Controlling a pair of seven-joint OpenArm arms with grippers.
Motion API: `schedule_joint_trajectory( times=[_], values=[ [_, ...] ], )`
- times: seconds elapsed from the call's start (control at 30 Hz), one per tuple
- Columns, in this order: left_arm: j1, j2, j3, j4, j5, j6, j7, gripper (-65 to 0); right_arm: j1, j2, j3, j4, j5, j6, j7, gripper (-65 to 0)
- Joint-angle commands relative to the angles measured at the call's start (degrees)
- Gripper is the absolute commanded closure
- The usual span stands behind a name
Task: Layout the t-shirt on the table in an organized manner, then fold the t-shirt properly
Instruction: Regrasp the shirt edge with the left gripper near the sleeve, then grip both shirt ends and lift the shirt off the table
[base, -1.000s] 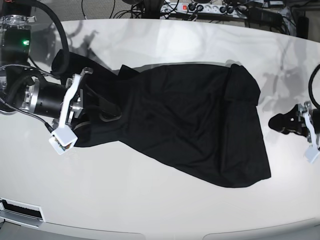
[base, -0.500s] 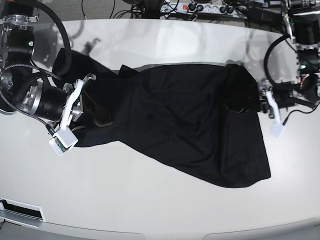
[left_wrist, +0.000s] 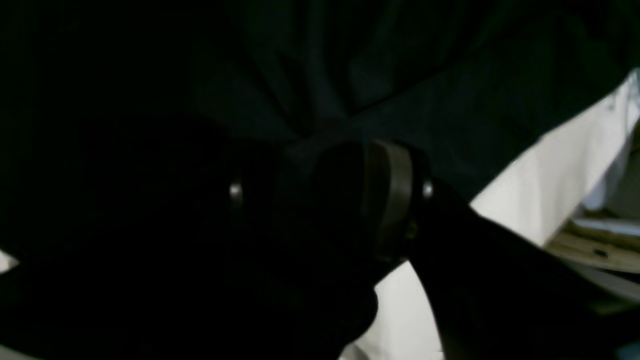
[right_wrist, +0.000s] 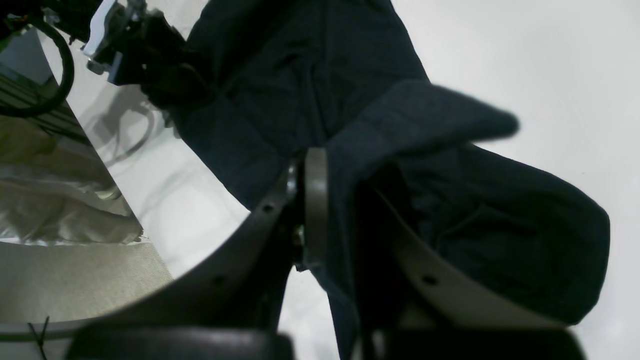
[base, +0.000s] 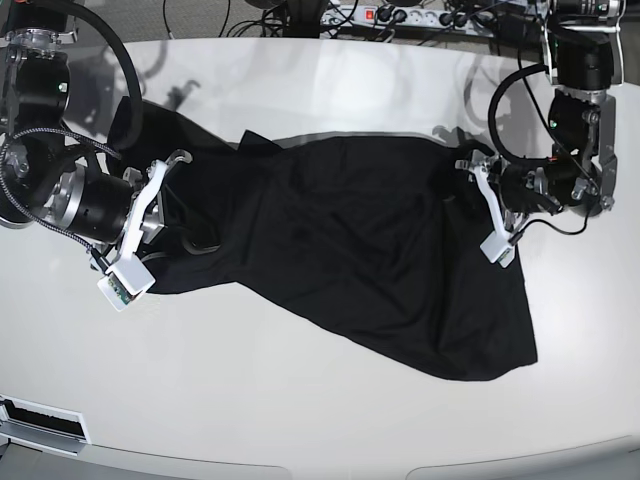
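The black t-shirt (base: 380, 250) lies spread and wrinkled across the white table (base: 300, 400). At the shirt's left end my right gripper (base: 200, 238) is shut on a bunch of fabric. The right wrist view shows that fold of t-shirt (right_wrist: 425, 115) pinched in the right gripper (right_wrist: 340, 210), above the table (right_wrist: 550, 75). My left gripper (base: 458, 200) reaches onto the shirt's upper right edge. In the dark left wrist view the left gripper (left_wrist: 330, 195) is open, one finger pad (left_wrist: 392, 195) showing over the t-shirt (left_wrist: 350, 60), with the table (left_wrist: 550, 170) beside it.
A power strip and cables (base: 400, 15) lie beyond the table's far edge. The table's curved front edge (base: 300, 462) runs along the bottom. Each arm's body stands over a table end, at the left (base: 60, 190) and at the right (base: 580, 110).
My left arm has swung in from the table's right edge onto the shirt's upper right corner, and that side of the shirt has shifted slightly left. The right gripper has kept its hold.
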Motion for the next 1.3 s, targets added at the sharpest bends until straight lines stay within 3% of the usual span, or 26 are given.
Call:
schedule_joint_trajectory(
  times=[0.0, 0.13, 0.17, 0.23, 0.27, 0.37, 0.5, 0.7, 0.9, 1.0, 1.17, 1.27],
  values=[
    [-1.0, -1.6, -0.3, 0.5, 2.1, 0.9, 0.7, -31.2, 0.7, 0.7, 0.3, 0.8, 1.0, 0.3, 1.7, 0.0],
    [-1.0, -3.2, -0.3, 0.5, 1.9, 0.9, 0.6, -30.4, 0.8, 0.7, 0.3, 0.8, 1.0, 0.3, 1.7, 0.0],
    [-1.0, -3.3, -0.3, 0.5, 2.1, 0.9, 0.6, -25.9, 0.8, 0.7, 0.3, 0.8, 1.0, 0.3, 1.7, 0.0],
    [-1.1, -3.4, -0.3, 0.5, 2.1, 1.0, 0.8, -6.7, 0.8, 0.7, 0.3, 0.8, 1.0, 0.3, 1.7, 0.0],
    [-1.1, -3.4, -0.3, 0.5, 1.8, 1.7, 1.0, 0.0, 0.8, 0.6, 0.3, 0.8, 1.0, 0.3, 1.7, 0.0],
    [-1.3, -4.1, -0.3, 0.7, -2.5, 2.4, 1.9, 0.0, 0.9, 0.7, 0.3, 0.8, 1.0, 0.3, 2.5, 0.0],
    [-1.2, -5.5, -0.3, 4.0, -10.2, -0.7, 6.3, 0.0, 0.9, 0.7, 0.3, 0.8, -1.1, 0.3, 2.6, 0.0],
    [-1.2, -8.0, -0.3, 12.7, -11.0, 0.9, 7.6, 0.0, 0.9, 0.7, 0.3, 0.8, -2.4, 0.3, 3.2, 0.0],
    [0.1, -11.5, -0.3, 18.5, -16.3, 0.7, 9.3, 0.0, 0.9, 0.8, 0.3, 0.8, -5.4, 0.3, 3.2, 0.0],
    [0.4, -11.1, -0.3, 18.4, -14.1, 4.0, 9.2, 0.0, 0.9, 0.8, 0.3, 0.8, -5.4, 0.3, 3.2, 0.0],
    [0.7, -8.2, -0.3, 18.4, -5.2, 9.6, 9.0, -36.7, 0.9, 0.8, 0.3, 0.8, -5.4, 0.3, 3.2, 0.0],
    [1.4, -5.6, -0.3, 18.4, 0.7, 12.2, 9.0, -39.2, 0.9, 0.8, 0.3, 0.4, -5.4, 0.3, 3.3, 0.0]
  ],
)
